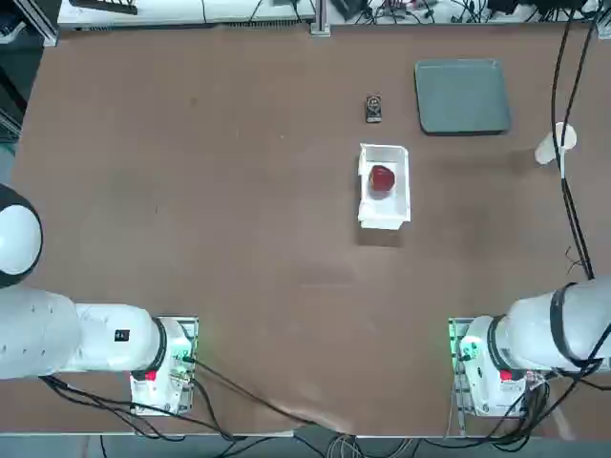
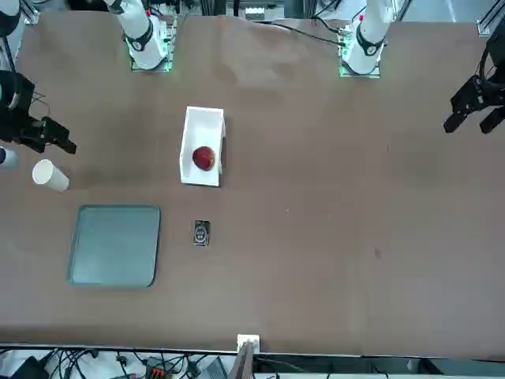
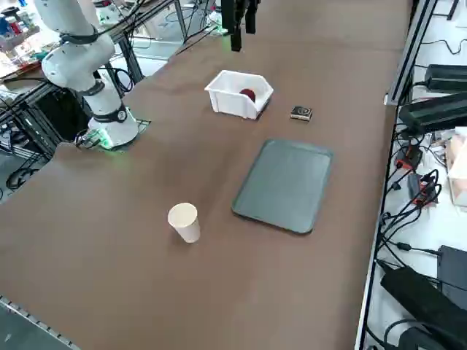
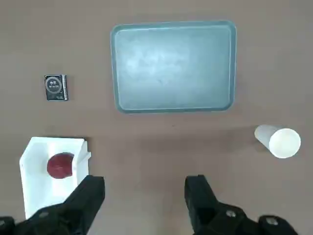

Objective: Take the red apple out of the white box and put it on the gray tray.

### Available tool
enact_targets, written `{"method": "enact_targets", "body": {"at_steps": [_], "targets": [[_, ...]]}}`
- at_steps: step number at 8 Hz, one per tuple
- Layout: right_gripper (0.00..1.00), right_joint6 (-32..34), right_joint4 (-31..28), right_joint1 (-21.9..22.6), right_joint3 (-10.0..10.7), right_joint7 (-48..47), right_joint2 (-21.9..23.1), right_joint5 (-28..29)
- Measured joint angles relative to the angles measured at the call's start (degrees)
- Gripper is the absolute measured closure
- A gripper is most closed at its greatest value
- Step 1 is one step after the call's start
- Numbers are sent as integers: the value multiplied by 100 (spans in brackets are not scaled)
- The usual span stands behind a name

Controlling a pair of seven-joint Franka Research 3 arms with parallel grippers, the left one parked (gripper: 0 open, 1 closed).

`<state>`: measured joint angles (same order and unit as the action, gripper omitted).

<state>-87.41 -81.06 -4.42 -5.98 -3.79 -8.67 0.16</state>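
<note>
One red apple (image 1: 382, 178) sits in the white box (image 1: 382, 224) on a brown table (image 1: 239, 191), its thin walls apparently enough to keep the round fruit from rolling off. Beyond the box and to its right, the gray tray (image 1: 463, 95) lies flat and well apart, its low rim likely to check the apple once it is set down. The right gripper (image 4: 145, 178) hangs above the table at the robot's right, near the paper cup (image 3: 184, 221) in the front view, its two fingers parted wide and holding nothing, a spread that would suit a descent around the fruit. It is off to the side of the box, so the next move would appear to be leftward, lining up over the apple before lowering. The box's walls call for a steep approach, with a fingertip on either side of the fruit; a skewed one could catch an edge and drag the light-looking bin. A small dark case (image 2: 201, 233) rests between box and tray, and the cup stands upright nearby, both reasons to carry the apple high and release it low over the tray's middle.
</note>
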Motion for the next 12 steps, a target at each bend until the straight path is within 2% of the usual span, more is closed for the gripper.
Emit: {"method": "enact_targets", "body": {"at_steps": [5, 9, 10, 12], "targets": [[0, -2, -4, 0, 0, 12, -32, -4], [0, 14, -245, -20, 16, -52, -443, -32], [0, 13, -320, -24, 27, -207, -518, -32], [0, -65, -593, 0, 17, -1124, -480, -32]]}}
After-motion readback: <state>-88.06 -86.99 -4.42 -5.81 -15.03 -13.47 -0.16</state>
